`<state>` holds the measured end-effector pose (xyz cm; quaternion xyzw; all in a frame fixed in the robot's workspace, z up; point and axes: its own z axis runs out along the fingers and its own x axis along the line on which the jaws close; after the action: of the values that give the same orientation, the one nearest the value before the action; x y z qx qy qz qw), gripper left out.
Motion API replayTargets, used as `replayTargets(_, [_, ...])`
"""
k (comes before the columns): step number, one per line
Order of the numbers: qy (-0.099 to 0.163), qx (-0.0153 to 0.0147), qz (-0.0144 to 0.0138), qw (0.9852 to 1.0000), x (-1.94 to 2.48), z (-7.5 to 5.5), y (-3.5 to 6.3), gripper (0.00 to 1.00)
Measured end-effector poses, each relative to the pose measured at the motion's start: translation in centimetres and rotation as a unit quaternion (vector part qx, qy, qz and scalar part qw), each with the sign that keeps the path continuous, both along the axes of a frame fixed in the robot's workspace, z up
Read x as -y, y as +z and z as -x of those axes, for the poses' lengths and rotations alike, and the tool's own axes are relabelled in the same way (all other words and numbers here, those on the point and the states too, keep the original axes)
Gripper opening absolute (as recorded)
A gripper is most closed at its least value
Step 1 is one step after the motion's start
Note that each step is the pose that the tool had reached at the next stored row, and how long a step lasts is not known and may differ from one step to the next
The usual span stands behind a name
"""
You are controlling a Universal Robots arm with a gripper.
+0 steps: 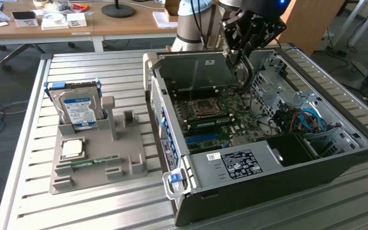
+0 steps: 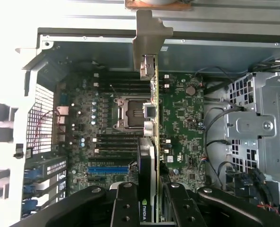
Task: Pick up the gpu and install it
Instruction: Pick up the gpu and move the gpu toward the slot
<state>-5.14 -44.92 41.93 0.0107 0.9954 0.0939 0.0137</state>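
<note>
jaws: we see them pinch the flat green gpu card with black fan (image 2: 147, 163) | spot: over the big green board (image 2: 182, 118)

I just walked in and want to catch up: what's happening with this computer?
The robot arm's gripper holds the gpu edge-on over the motherboard inside the open computer case. The card does not look seated in a slot yet. A hard drive stands in a grey holder beside the case.
</note>
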Motion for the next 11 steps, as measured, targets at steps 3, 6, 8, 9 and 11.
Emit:
replayTargets(3, [0.000, 0.0000, 0.0000, 1.0000, 0.00, -0.4, 0.00, 0.27])
replayTargets(6, [0.000, 0.0000, -0.0001, 1.0000, 0.00, -0.8, 0.00, 0.27])
replayTargets(8, [0.000, 0.0000, -0.0001, 1.0000, 0.00, -1.0, 0.00, 0.27])
replayTargets(9, [0.000, 0.0000, -0.0001, 1.0000, 0.00, -1.1, 0.00, 0.27])
replayTargets(11, [0.000, 0.0000, -0.0001, 1.0000, 0.00, -1.3, 0.00, 0.27])
